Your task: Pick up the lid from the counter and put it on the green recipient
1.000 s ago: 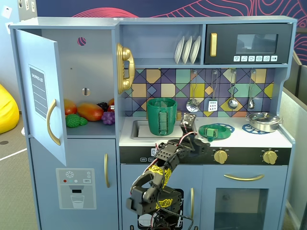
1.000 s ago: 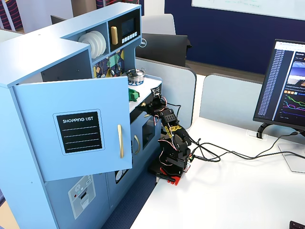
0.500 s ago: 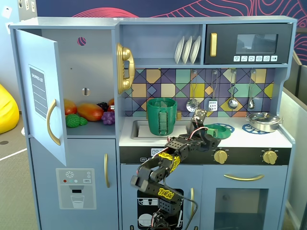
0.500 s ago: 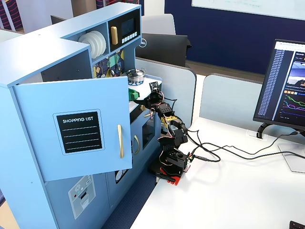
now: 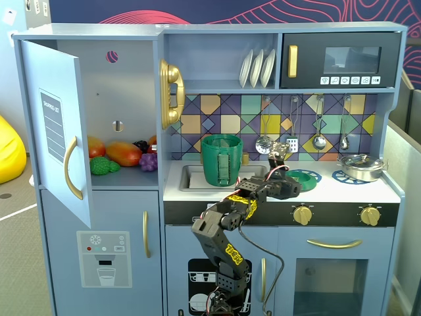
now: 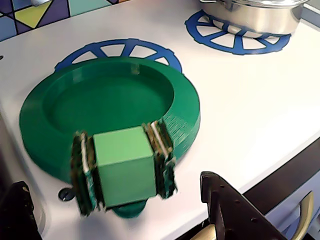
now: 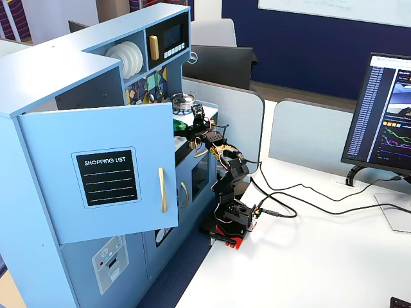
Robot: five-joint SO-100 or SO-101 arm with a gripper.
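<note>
Gripper (image 6: 165, 210) fingertips are visible and spread open; lid (image 6: 107, 107) lies at 12 o'clock from it, pot (image 5: 222, 159) at 9 o'clock.

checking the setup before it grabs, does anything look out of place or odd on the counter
Nothing odd: the lid lies right side up on the blue burner ring, grip block on top. The green pot stands uncovered in the sink; the silver pot sits normally.

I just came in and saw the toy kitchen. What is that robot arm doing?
The robot arm is reaching over the toy stove to the green lid, which lies on a blue burner ring. Its gripper is right at the lid; it is not gripping yet. The green pot waits in the sink without a lid. A silver pot sits on the other burner.
</note>
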